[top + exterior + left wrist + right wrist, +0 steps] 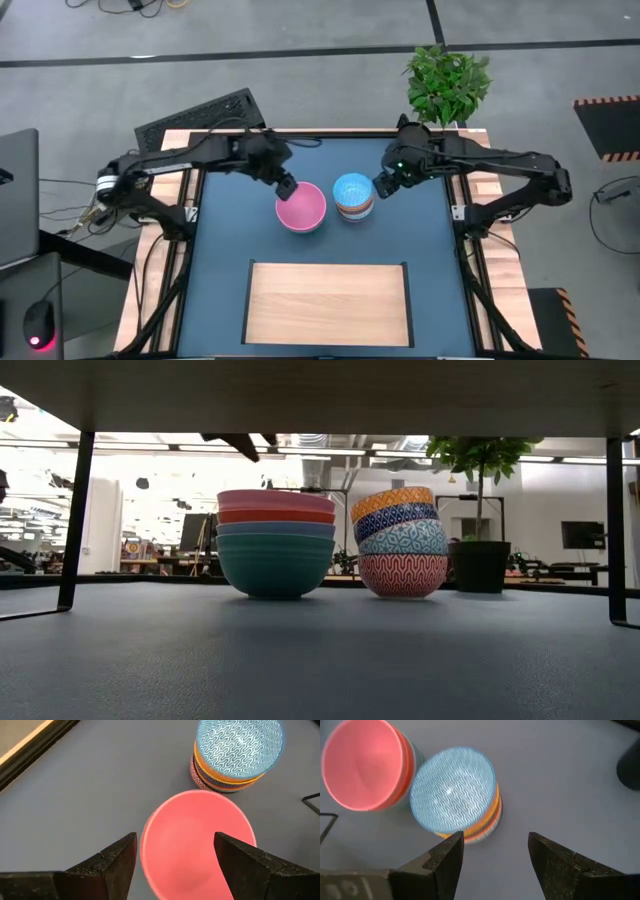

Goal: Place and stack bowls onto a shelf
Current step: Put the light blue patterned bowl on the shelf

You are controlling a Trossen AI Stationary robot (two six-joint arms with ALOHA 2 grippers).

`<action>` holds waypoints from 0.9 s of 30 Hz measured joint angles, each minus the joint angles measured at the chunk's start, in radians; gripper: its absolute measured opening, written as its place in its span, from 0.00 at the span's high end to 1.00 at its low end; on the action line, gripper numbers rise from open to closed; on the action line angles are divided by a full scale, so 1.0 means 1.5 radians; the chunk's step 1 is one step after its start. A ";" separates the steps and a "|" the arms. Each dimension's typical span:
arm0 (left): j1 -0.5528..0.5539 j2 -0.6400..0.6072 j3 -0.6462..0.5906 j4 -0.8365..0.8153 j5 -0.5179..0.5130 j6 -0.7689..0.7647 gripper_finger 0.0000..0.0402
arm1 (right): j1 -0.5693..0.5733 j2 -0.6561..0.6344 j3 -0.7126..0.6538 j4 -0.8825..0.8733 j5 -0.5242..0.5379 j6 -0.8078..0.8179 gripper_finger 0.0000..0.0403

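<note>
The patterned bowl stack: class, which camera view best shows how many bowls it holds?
The low view: side-on, the patterned bowl stack shows four bowls, orange lattice, blue striped, light blue, red. The high view and both wrist views look down into the top light-blue interior, showing only edges beneath.

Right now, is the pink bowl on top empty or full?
Empty. The pink bowl shows only its bare pink inside, and the open left gripper holds nothing.
</note>
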 joint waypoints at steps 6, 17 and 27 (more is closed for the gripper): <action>0.000 0.104 0.100 0.004 0.016 0.008 0.38 | 0.034 -0.006 0.000 -0.034 0.004 0.033 0.38; 0.000 0.266 0.264 0.022 0.013 0.055 0.38 | 0.120 -0.014 0.000 -0.114 0.038 0.136 0.38; 0.000 0.352 0.290 0.072 0.060 0.073 0.38 | 0.234 -0.046 0.000 -0.217 0.093 0.304 0.38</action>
